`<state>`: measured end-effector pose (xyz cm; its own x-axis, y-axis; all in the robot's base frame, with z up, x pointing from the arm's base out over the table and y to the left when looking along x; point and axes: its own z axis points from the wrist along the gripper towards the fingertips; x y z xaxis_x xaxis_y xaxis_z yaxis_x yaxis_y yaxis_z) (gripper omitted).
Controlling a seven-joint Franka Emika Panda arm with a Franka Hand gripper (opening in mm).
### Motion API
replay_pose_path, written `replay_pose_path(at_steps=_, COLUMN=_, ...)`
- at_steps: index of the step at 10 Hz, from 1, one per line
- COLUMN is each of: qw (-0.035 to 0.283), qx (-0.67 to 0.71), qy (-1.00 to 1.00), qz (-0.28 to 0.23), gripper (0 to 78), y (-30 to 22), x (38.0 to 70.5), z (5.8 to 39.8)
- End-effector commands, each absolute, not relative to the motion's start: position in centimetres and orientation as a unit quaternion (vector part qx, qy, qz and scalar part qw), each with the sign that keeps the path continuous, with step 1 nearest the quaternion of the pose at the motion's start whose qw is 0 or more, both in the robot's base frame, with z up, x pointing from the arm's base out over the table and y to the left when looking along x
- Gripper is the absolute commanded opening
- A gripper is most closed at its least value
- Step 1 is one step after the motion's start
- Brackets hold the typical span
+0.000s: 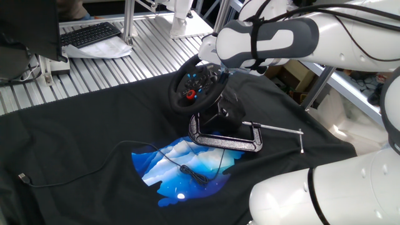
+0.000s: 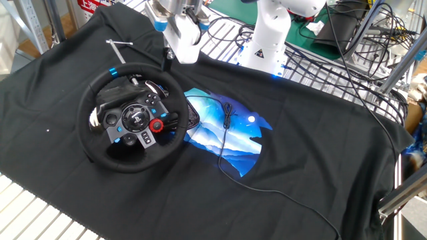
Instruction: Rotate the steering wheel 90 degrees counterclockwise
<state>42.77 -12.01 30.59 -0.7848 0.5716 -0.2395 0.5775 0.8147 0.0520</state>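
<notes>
The steering wheel point(image 1: 195, 87) is a small black racing wheel on a black base, standing tilted on the black cloth. In the other fixed view the steering wheel point(image 2: 131, 118) shows its hub with a red button and blue buttons. The blue stripe sits at the rim's upper left. My gripper point(image 2: 169, 59) hangs just behind the rim's far edge, apart from it as far as I can see. Its fingers are small and dark, and I cannot tell their gap. In one fixed view my gripper point(image 1: 226, 67) is mostly hidden by the white arm.
A metal C-clamp point(image 1: 225, 142) with a long screw rod point(image 1: 278, 129) holds the wheel's base. A thin black cable point(image 1: 94, 169) runs across the cloth's blue print point(image 1: 181, 169). A keyboard point(image 1: 90, 34) lies at the back. A second white robot base point(image 2: 270, 33) stands behind the cloth.
</notes>
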Motion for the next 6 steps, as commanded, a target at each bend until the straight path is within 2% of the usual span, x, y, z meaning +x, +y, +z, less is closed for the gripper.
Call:
replay_pose_path(at_steps=1, qw=0.136, qx=0.310, qy=0.941, qz=-0.020, gripper=0.0, y=-12.08, x=42.86, z=30.61)
replay_pose_path(at_steps=6, qw=0.139, qx=0.304, qy=0.942, qz=-0.019, gripper=0.0, y=-12.09, x=42.88, z=30.61)
